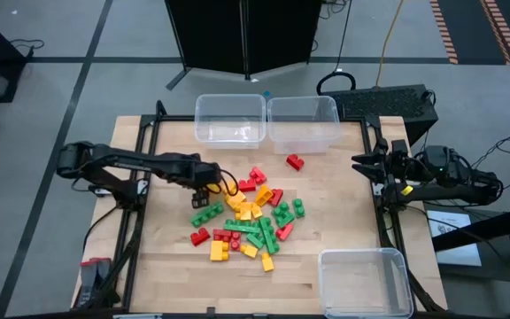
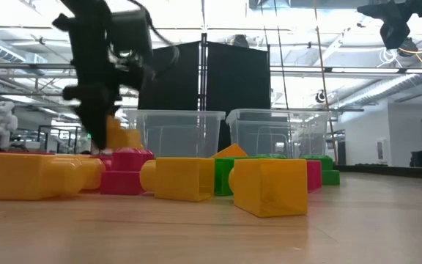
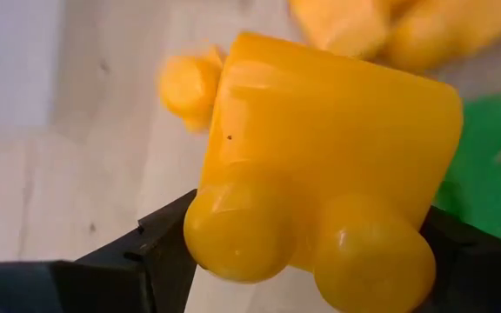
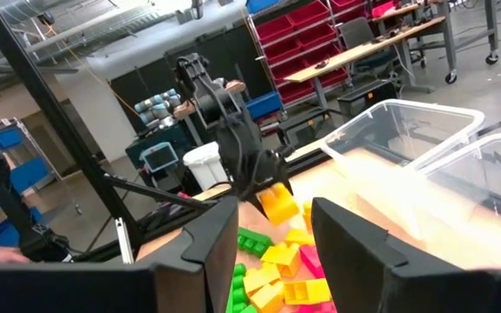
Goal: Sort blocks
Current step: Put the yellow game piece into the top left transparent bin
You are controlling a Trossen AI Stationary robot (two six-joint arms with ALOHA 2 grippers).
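A pile of red, yellow-orange and green blocks (image 1: 246, 221) lies on the middle of the wooden table (image 1: 166, 257). My left gripper (image 1: 206, 190) hangs over the pile's left side, shut on a yellow-orange block (image 3: 320, 148). This block also shows in the right wrist view (image 4: 277, 202) and the low view (image 2: 119, 136). One red block (image 1: 295, 161) lies alone nearer the far bins. My right gripper (image 1: 370, 164) waits open and empty at the table's right edge, high above it (image 2: 398, 29). My left gripper pinches the yellow-orange block between its two fingers, one on each opposite side wall (image 3: 200, 196). The fingers (image 3: 159, 239) come from above, pointing down. The block's two round studs (image 3: 237, 230) face back toward the wrist. The block sits tilted, just above the pile.
Two clear bins (image 1: 230, 120) (image 1: 304, 124) stand side by side at the table's far edge. A third clear bin (image 1: 366, 282) stands at the near right corner. Bare wood lies at the table's near left and between the pile and the right edge.
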